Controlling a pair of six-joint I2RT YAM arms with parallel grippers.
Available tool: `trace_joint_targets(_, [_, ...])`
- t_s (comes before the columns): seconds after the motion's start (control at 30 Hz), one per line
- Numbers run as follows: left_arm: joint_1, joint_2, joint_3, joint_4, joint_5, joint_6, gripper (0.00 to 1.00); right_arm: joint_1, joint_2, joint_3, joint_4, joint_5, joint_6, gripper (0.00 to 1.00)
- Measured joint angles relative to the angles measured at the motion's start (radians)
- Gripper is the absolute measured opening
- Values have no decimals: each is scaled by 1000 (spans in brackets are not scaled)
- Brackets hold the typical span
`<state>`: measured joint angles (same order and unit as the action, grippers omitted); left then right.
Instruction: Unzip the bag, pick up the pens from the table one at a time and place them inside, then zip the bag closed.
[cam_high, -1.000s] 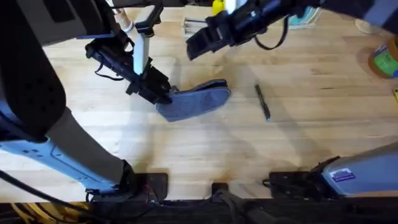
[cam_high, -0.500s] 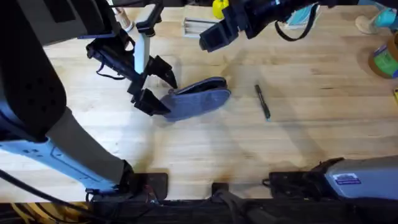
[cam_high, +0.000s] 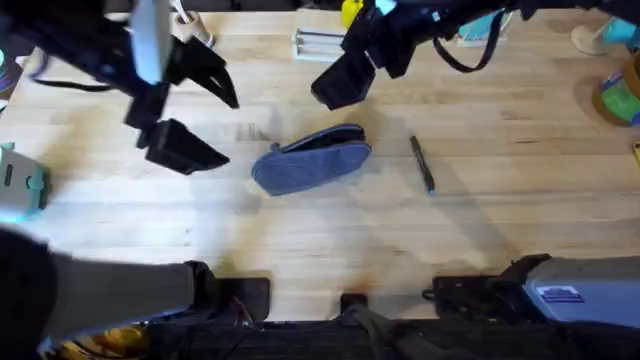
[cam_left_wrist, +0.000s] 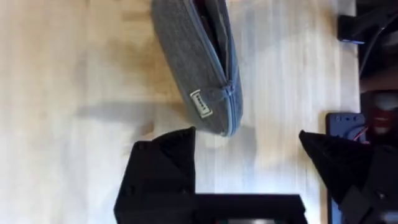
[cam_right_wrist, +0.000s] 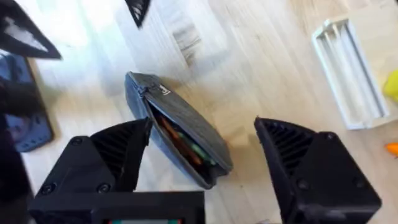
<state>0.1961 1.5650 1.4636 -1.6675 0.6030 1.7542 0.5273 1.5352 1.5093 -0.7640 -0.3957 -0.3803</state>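
Wood table (cam_high: 500, 200); bag (cam_high: 311, 160) unzipped, small label (cam_left_wrist: 200, 104) unreadable.

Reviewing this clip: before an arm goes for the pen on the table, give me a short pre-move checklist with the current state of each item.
1. Bag unzipped: ok; the right wrist view shows its zipper gaping with colourful items inside.
2. Bag free of both grippers: ok; it lies alone on the table.
3. Left gripper open and empty: ok; jaws spread, beside the bag's end.
4. Right gripper open and empty: ok; jaws spread, raised above the bag.
5. Pen reachable: ok; it lies flat on bare wood beside the bag, apart from it.
6. Room left inside the bag: cannot tell.
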Motion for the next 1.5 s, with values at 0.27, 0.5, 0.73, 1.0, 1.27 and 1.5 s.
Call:
trace_joint_targets(0.27, [56, -288, 30, -23, -16, 3, 995, 78, 1, 0, -61, 127, -249, 993])
trace_joint_targets(0.5, [56, -356, 30, -23, -21, 3, 993, 86, 67, 2, -131, 135, -342, 993])
trace_joint_targets(0.73, [56, -341, 30, -23, -23, 3, 993, 86, 119, 2, -104, 199, -403, 993])
trace_joint_targets(1.0, [56, -340, 30, -23, -24, 3, 993, 108, 119, 2, -73, 198, -414, 992])
trace_joint_targets(1.27, [56, -340, 30, -23, -23, -4, 993, 111, 119, 2, -99, 126, -440, 49])
trace_joint_targets(1.5, [56, -304, 30, -23, -23, -90, 993, 108, 162, 2, -154, 21, -498, 33])
